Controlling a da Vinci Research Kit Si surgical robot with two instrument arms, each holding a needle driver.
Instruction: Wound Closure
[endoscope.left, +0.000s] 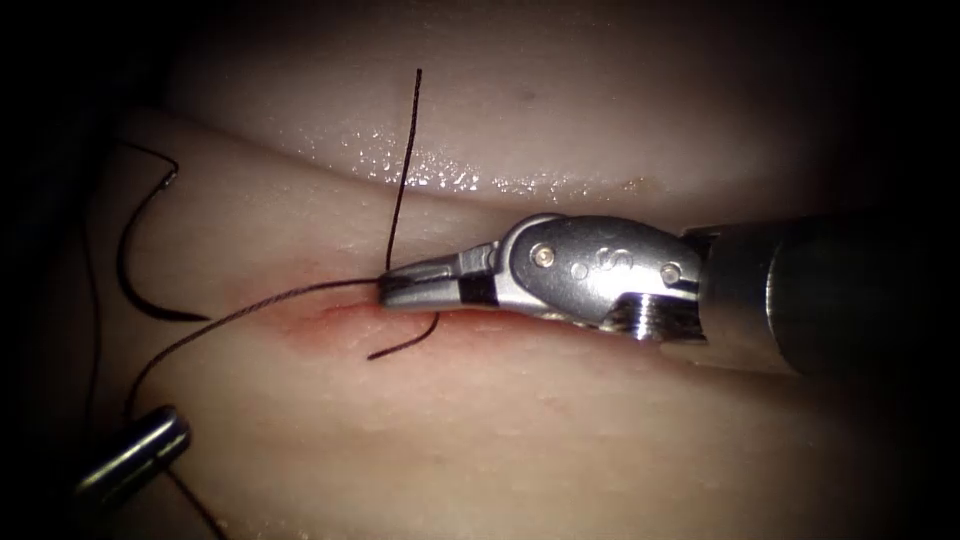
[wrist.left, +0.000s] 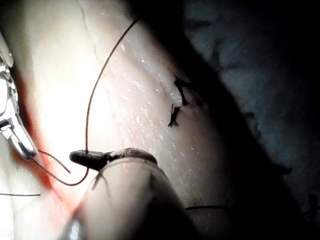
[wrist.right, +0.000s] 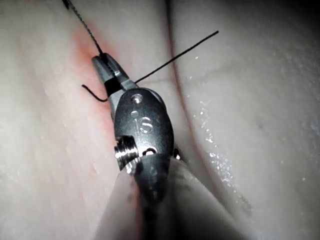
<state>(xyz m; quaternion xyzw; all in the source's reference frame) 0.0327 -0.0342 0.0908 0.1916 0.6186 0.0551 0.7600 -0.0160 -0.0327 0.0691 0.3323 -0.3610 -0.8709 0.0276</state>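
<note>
Right tool (endoscope.left: 395, 290): enters from the frame's right, jaws closed on the thread (endoscope.left: 290, 295) at the centre of the frame, tips lying on the tissue (endoscope.left: 500, 430) over the cut (endoscope.left: 350, 318), which is edged with red fluid (endoscope.left: 330, 325). From the jaws one strand rises straight toward the upper centre; another runs left and curves down toward the lower left.

Short loose thread end (endoscope.left: 405, 345): lies on the cut just below the jaws.

Left tool (endoscope.left: 130, 455): lower left corner; jaw state cannot be told. In the left wrist view its tip (wrist.left: 87, 158) touches the thread.

Needle: cannot be located.
</note>
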